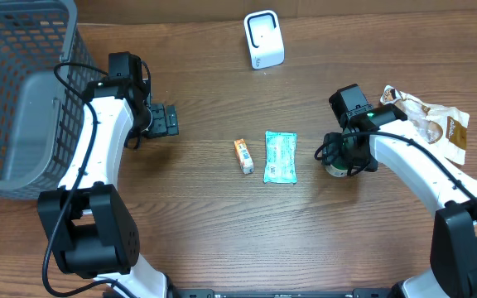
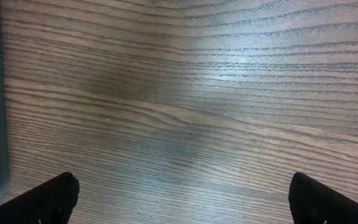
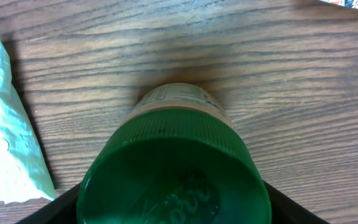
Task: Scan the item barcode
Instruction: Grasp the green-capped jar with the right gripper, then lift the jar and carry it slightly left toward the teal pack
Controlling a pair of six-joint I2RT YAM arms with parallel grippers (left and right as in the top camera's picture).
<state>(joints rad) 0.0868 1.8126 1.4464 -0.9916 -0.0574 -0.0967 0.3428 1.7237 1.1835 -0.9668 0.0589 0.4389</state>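
A jar with a green lid [image 3: 173,180] and a pale label stands on the table right of centre. It shows only partly under the arm in the overhead view [image 1: 334,170]. My right gripper [image 1: 339,157] [image 3: 173,208] is down over it, still closing, one finger on each side of the lid. No barcode shows on the jar. The white scanner [image 1: 263,39] stands at the back of the table. My left gripper [image 1: 166,120] [image 2: 182,205] hovers wide open over bare wood at the left, with nothing between its fingers.
A teal packet [image 1: 280,156] [image 3: 5,130] and a small orange box [image 1: 243,155] lie mid-table, just left of the jar. A brown snack bag [image 1: 433,122] lies at the right. A grey mesh basket [image 1: 15,91] fills the left side.
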